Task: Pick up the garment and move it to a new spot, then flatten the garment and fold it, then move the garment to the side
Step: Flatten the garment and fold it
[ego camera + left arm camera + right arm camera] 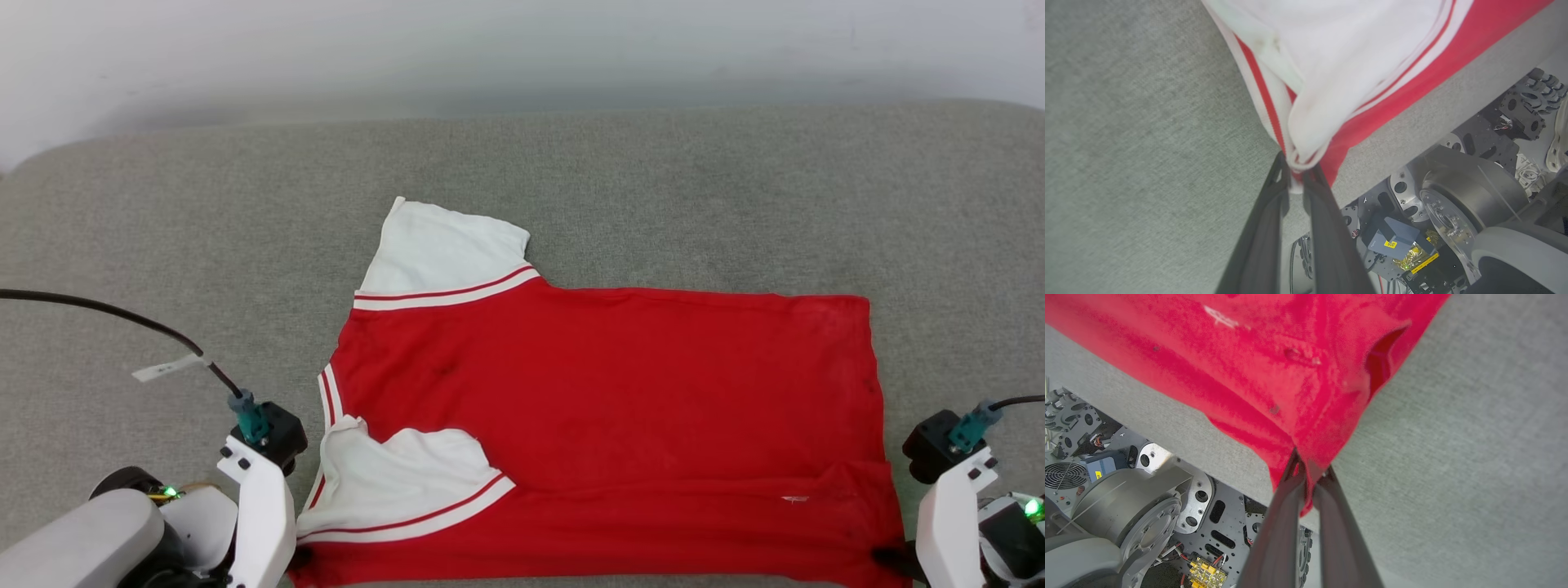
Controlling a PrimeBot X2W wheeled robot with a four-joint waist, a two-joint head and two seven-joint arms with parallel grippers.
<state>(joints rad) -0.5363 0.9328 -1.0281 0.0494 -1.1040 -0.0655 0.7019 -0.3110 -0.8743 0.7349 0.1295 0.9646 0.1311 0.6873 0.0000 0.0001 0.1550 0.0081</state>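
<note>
The garment [604,384] lies spread on the grey padded surface [653,188], plain red face up. One white sleeve [445,249] points away and the other white sleeve [400,482] is folded onto the body near the front edge. At the near-left corner my left gripper [300,560] is shut on the garment; the left wrist view shows its fingers [1274,212] pinching bunched white and red-striped fabric [1331,81]. My right gripper [883,558] is shut on the near-right corner, and its fingers [1286,506] clamp the red hem [1290,388].
The surface's front edge [1412,122] runs right by both gripped corners, with my base's metal parts [1453,196] below it. A pale wall [522,49] stands behind. A black cable with a white tag [163,369] crosses the left side. Bare grey surface surrounds the garment.
</note>
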